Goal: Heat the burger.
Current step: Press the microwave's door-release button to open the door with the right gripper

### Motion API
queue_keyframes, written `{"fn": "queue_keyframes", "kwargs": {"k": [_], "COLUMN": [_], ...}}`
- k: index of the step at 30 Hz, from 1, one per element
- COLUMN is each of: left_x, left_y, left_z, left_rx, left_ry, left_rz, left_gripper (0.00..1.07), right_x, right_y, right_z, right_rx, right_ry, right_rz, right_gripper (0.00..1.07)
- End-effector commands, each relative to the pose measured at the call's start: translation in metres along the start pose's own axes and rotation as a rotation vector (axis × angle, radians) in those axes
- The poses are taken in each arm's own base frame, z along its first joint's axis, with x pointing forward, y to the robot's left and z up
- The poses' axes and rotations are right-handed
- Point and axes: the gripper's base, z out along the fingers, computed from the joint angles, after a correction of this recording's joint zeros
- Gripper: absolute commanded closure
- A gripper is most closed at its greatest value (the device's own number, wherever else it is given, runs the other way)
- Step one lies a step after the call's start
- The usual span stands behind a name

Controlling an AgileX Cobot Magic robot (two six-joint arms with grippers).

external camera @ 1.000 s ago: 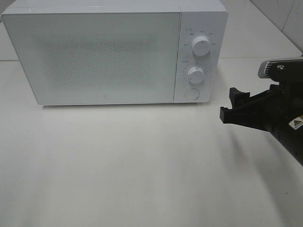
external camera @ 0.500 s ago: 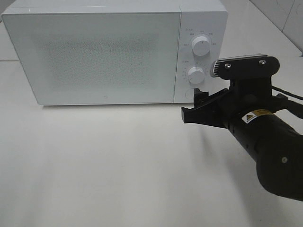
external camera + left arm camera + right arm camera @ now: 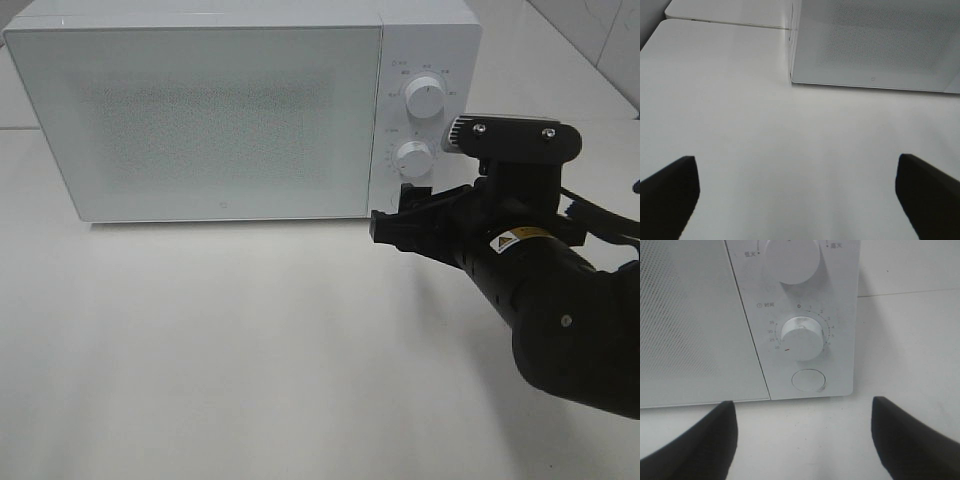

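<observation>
No burger shows in any view. A white microwave [image 3: 220, 110] stands at the back of the table with its door shut. Its panel has an upper knob [image 3: 425, 98], a lower timer knob [image 3: 412, 157] and a round door button [image 3: 808, 380]. My right gripper [image 3: 398, 222] is open, its black fingers [image 3: 700, 440] spread just in front of the panel's bottom edge, below the button. My left gripper [image 3: 797, 192] is open and empty over bare table near the microwave's left front corner [image 3: 791, 80]; it does not show in the high view.
The white table [image 3: 220, 350] runs in front of the microwave. My right arm's black body [image 3: 560, 300] fills the right side of the high view. A second tabletop edge [image 3: 725, 15] lies behind the microwave's left side.
My right arm has swung in from the right edge toward the microwave's control panel, and its open gripper now sits just below the door button. The microwave has not moved.
</observation>
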Motion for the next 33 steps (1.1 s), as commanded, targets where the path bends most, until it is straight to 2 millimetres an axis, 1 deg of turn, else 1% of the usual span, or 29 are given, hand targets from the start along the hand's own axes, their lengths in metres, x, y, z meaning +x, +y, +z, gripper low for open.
{"fn": "queue_keyframes", "kwargs": {"k": [1,3,4,5,6,7,8,9,11,12,13,14,15,16,17,18,19,20,21,22,24,25,26,27,28,29,31,32,33], "left_x": [0.0011,0.0011,0.0011,0.0011,0.0011,0.0011,0.0011,0.0011,0.0011,0.0011,0.0011,0.0011,0.0011,0.0011,0.0011,0.0011,0.0011,0.0011,0.0011,0.0011,0.0011,0.0011,0.0011,0.0011,0.0011,0.0011,0.0011,0.0011,0.0011], "left_y": [-0.0003,-0.0003,-0.0003,-0.0003,-0.0003,-0.0003,-0.0003,-0.0003,-0.0003,-0.0003,-0.0003,-0.0003,-0.0003,-0.0003,-0.0003,-0.0003,-0.0003,-0.0003,-0.0003,-0.0003,-0.0003,-0.0003,-0.0003,-0.0003,-0.0003,-0.0003,-0.0003,-0.0003,-0.0003], "left_z": [-0.0016,-0.0016,-0.0016,-0.0016,-0.0016,-0.0016,-0.0016,-0.0016,-0.0016,-0.0016,-0.0016,-0.0016,-0.0016,-0.0016,-0.0016,-0.0016,-0.0016,-0.0016,-0.0016,-0.0016,-0.0016,-0.0016,-0.0016,-0.0016,-0.0016,-0.0016,-0.0016,-0.0016,-0.0016], "left_rx": [0.002,0.002,0.002,0.002,0.002,0.002,0.002,0.002,0.002,0.002,0.002,0.002,0.002,0.002,0.002,0.002,0.002,0.002,0.002,0.002,0.002,0.002,0.002,0.002,0.002,0.002,0.002,0.002,0.002], "left_ry": [-0.025,-0.025,-0.025,-0.025,-0.025,-0.025,-0.025,-0.025,-0.025,-0.025,-0.025,-0.025,-0.025,-0.025,-0.025,-0.025,-0.025,-0.025,-0.025,-0.025,-0.025,-0.025,-0.025,-0.025,-0.025,-0.025,-0.025,-0.025,-0.025], "left_rz": [0.002,0.002,0.002,0.002,0.002,0.002,0.002,0.002,0.002,0.002,0.002,0.002,0.002,0.002,0.002,0.002,0.002,0.002,0.002,0.002,0.002,0.002,0.002,0.002,0.002,0.002,0.002,0.002,0.002], "left_gripper": [0.07,0.07,0.07,0.07,0.07,0.07,0.07,0.07,0.07,0.07,0.07,0.07,0.07,0.07,0.07,0.07,0.07,0.07,0.07,0.07,0.07,0.07,0.07,0.07,0.07,0.07,0.07,0.07,0.07], "right_x": [-0.0011,0.0000,0.0000,0.0005,0.0011,0.0011,0.0013,0.0013,0.0013,0.0013,0.0013,0.0013,0.0013,0.0012,0.0012,0.0012,0.0015,0.0028,0.0028,0.0046,0.0055,0.0073,0.0077,0.0077,0.0077,0.0077,0.0076,0.0076,0.0076], "right_y": [0.0023,0.0026,0.0026,0.0028,0.0030,0.0030,0.0030,0.0030,0.0030,0.0030,0.0030,0.0030,0.0030,0.0031,0.0032,0.0032,0.0035,0.0039,0.0039,0.0044,0.0047,0.0053,0.0054,0.0054,0.0054,0.0054,0.0051,0.0051,0.0051], "right_z": [0.0005,0.0005,0.0005,0.0005,0.0005,0.0005,0.0005,0.0005,0.0005,0.0005,0.0005,0.0005,0.0005,0.0005,0.0005,0.0005,0.0004,0.0004,0.0004,0.0003,0.0002,0.0000,0.0000,0.0000,0.0000,0.0000,0.0001,0.0001,0.0001], "right_rx": [-0.009,-0.012,-0.012,-0.012,-0.012,-0.012,-0.011,-0.011,-0.009,-0.009,-0.007,-0.007,-0.007,-0.006,-0.006,-0.006,-0.007,-0.001,-0.001,0.008,0.013,0.022,0.025,0.025,0.026,0.026,0.027,0.027,0.027], "right_ry": [-0.003,0.009,0.009,0.016,0.023,0.023,0.026,0.026,0.027,0.027,0.028,0.028,0.028,0.029,0.029,0.029,0.034,0.050,0.050,0.072,0.082,0.103,0.107,0.107,0.107,0.107,0.106,0.106,0.106], "right_rz": [0.094,0.219,0.219,0.270,0.381,0.381,0.489,0.489,0.658,0.658,0.774,0.833,0.833,0.941,0.999,0.999,1.044,1.148,1.148,1.222,1.245,1.289,1.309,1.309,1.330,1.330,1.336,1.336,1.336], "right_gripper": [0.36,0.39,0.39,0.41,0.44,0.44,0.47,0.47,0.53,0.53,0.56,0.59,0.59,0.63,0.66,0.66,0.68,0.73,0.73,0.79,0.81,0.87,0.90,0.90,0.95,0.95,1.04,1.04,1.07]}}
